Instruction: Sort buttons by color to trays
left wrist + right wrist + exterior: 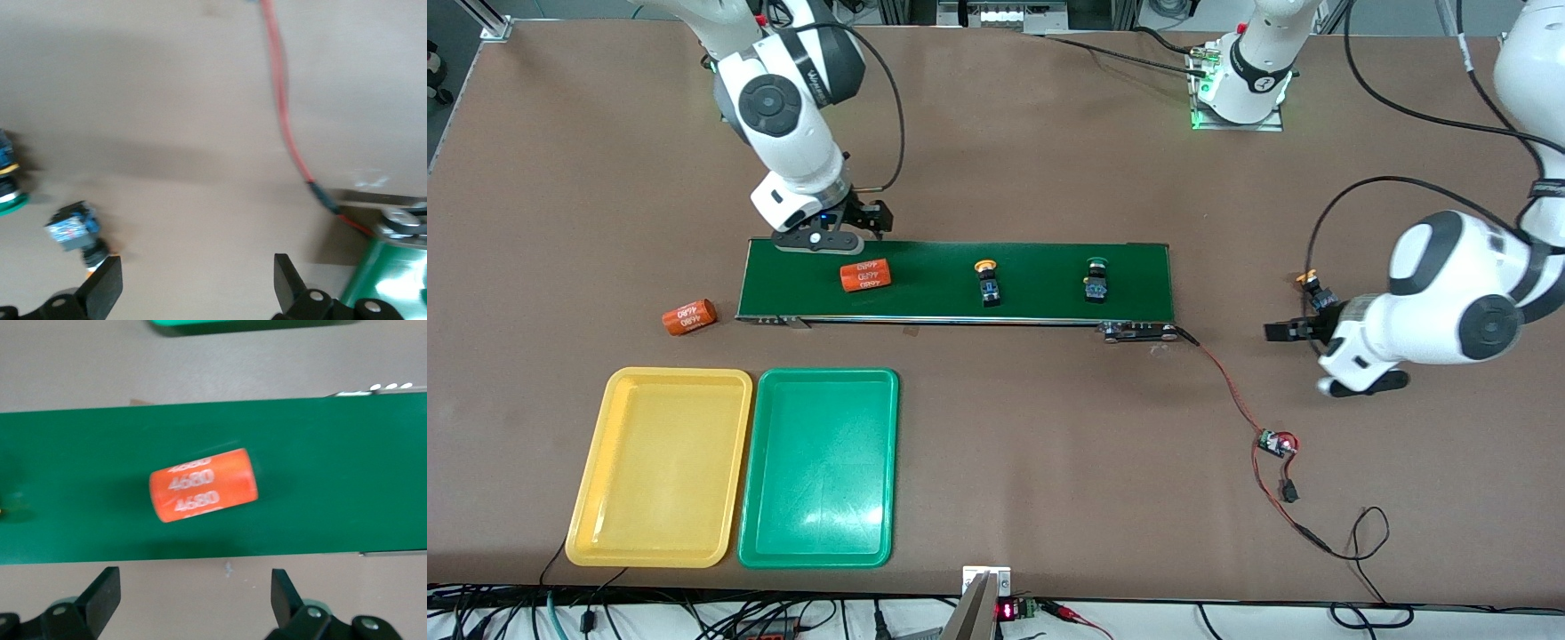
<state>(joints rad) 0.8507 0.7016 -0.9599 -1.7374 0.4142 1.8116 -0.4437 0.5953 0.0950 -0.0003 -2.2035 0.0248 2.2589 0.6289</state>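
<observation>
Left tool (1294, 331) open, right tool (845, 233) open

Belt (960, 280): orange cylinder (865, 275) lies at right arm's end; yellow-capped button (987, 283) and green-capped button (1096, 279) stand well apart, open belt between. Red cable (1232, 396) crosses bare table nearer the camera, toward left arm's end.

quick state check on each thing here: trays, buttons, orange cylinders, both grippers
yellow tray: empty
green tray: empty
yellow-capped button: on belt
green-capped button: on belt
button: on table by left gripper
cylinder: lying on belt
cylinder: lying on table
left gripper: open, empty
right gripper: open, empty
</observation>
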